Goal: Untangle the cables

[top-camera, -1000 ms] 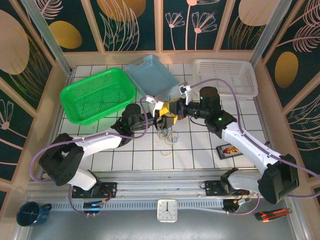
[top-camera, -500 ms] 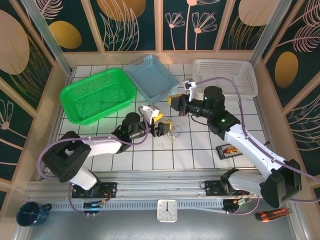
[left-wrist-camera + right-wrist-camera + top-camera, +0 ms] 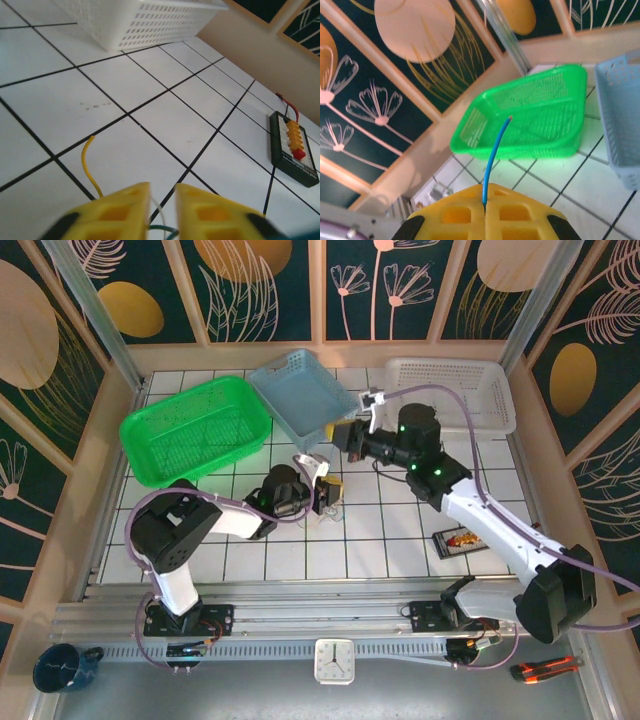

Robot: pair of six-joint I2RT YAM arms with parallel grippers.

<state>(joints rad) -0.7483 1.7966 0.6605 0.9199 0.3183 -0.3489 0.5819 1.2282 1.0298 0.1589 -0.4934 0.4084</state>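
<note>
The cables show in the left wrist view as thin strands on the white tiles: a yellow one (image 3: 88,161) curving under my left finger, and a white one (image 3: 156,206) and a green one (image 3: 165,231) running through the narrow gap of my left gripper (image 3: 161,212). I cannot tell whether those strands are pinched. From above, the left gripper (image 3: 330,492) is low over the tiles at the table's middle. My right gripper (image 3: 340,432) is raised beside the blue basket, and in the right wrist view it (image 3: 485,206) is shut on a blue cable (image 3: 495,150) that sticks out of its tips.
A green basket (image 3: 195,430) stands at the back left, a blue basket (image 3: 300,390) at the back middle and a white basket (image 3: 450,390) at the back right. A black connector board (image 3: 460,540) lies on the tiles to the right. Wooden walls edge the table.
The two grippers have parted. The right one lifted back toward the blue basket, still holding the blue cable. The left one dropped toward the tiles and its jaws narrowed around the strands.
</note>
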